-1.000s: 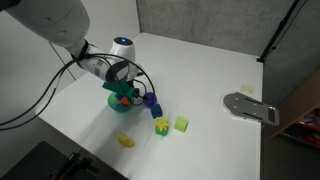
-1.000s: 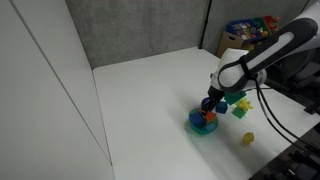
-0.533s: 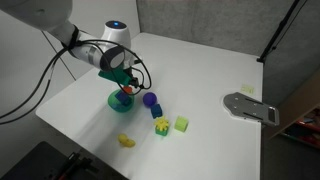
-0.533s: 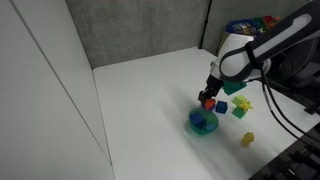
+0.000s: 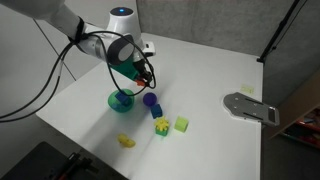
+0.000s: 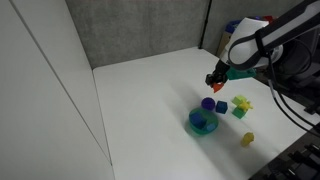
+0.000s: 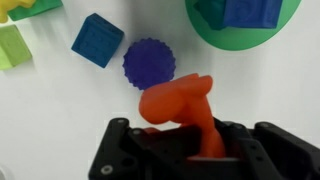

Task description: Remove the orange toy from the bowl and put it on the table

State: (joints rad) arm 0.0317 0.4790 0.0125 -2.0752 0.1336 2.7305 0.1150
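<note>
Wrist view: orange toy (image 7: 176, 100) gripped within claw (image 7: 183, 138)

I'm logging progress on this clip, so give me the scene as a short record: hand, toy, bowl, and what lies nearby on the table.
hand: the hand is shut on the orange toy, raised above the table
orange toy: out of the bowl, not yet set down
bowl: on the table, holds a blue block
under the toy: purple round object in the wrist view
beside it: second blue block, close but not touching
left to do: put the toy on the table
</note>
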